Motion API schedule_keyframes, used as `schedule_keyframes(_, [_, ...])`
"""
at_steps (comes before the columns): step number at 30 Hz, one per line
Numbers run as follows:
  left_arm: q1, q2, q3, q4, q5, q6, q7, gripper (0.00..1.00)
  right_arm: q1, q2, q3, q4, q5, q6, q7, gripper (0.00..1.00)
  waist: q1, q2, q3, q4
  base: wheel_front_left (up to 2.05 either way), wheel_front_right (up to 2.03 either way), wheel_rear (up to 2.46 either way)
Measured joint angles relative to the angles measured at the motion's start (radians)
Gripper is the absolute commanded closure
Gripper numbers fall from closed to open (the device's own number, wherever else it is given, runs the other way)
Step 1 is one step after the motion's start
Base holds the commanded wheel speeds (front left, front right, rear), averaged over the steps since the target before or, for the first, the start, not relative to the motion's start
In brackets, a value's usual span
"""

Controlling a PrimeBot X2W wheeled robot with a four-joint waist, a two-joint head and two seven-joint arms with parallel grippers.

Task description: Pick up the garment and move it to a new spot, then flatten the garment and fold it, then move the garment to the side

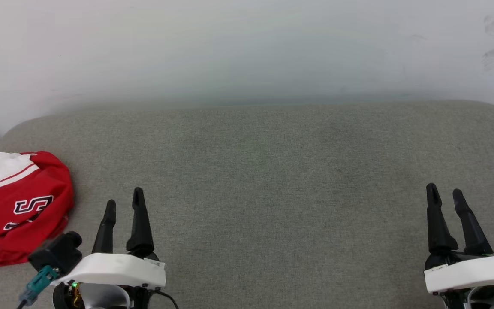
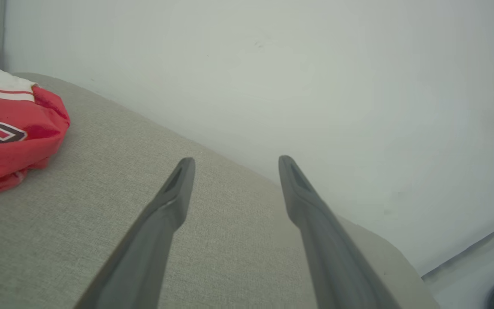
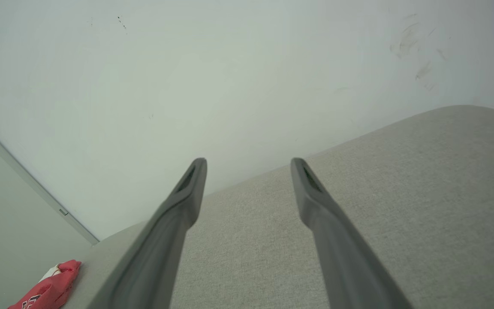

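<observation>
1. Shirt (image 1: 19, 206): red with a white part at the far end, thin red stripe on the white, and black white-outlined lettering on top. It is bunched in a heap, not spread flat.
2. Shirt sits at the far left edge of the grey cushion (image 1: 272, 193), close to its rounded left corner.
3. Left gripper (image 1: 124, 195): released, the two dark fingers are spread with bare cushion between them and nothing is held.
4. Shirt is to the left of the left gripper, near but apart from the fingers. A strip of cushion shows between the fingertips and the red fabric.
5. In the head view the black block (image 1: 58, 253) on the left wrist overlaps the shirt's near right corner. They do not touch.
6. Left wrist view: shirt is at the upper left, well off the line of the fingers, which point over the cushion toward the pale wall (image 1: 247, 51).
7. Right gripper (image 1: 444, 188): released too, fingers apart and empty, raised over the right side of the cushion.
8. Shirt is well apart from the right gripper, with the whole width of the cushion between them. In the right wrist view it is just a small red bit at the bottom left corner.
9. The middle of the cushion between the two grippers is plain grey fabric.
</observation>
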Motion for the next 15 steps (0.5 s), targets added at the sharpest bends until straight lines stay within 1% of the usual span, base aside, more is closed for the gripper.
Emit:
schedule_keyframes(6, [0.003,0.053,-0.112,-0.003,0.079,0.055,-0.017,0.0,0.008,0.0,0.011,-0.003,-0.108,0.0,-0.017,0.0,-0.0001,0.0,-0.002,0.002,0.0,0.0,0.0])
schedule_keyframes(11, [0.003,0.088,-0.181,0.007,0.134,0.095,-0.031,0.0,0.02,0.0,0.019,-0.003,-0.182,0.0,-0.031,0.0,-0.0001,0.0,-0.005,0.003,0.0,0.0,0.0])
schedule_keyframes(15, [0.002,0.111,-0.229,0.008,0.179,0.144,-0.041,0.0,0.022,0.0,0.024,-0.003,-0.24,0.0,-0.041,0.0,-0.0001,0.0,-0.006,0.004,0.0,0.0,0.0])
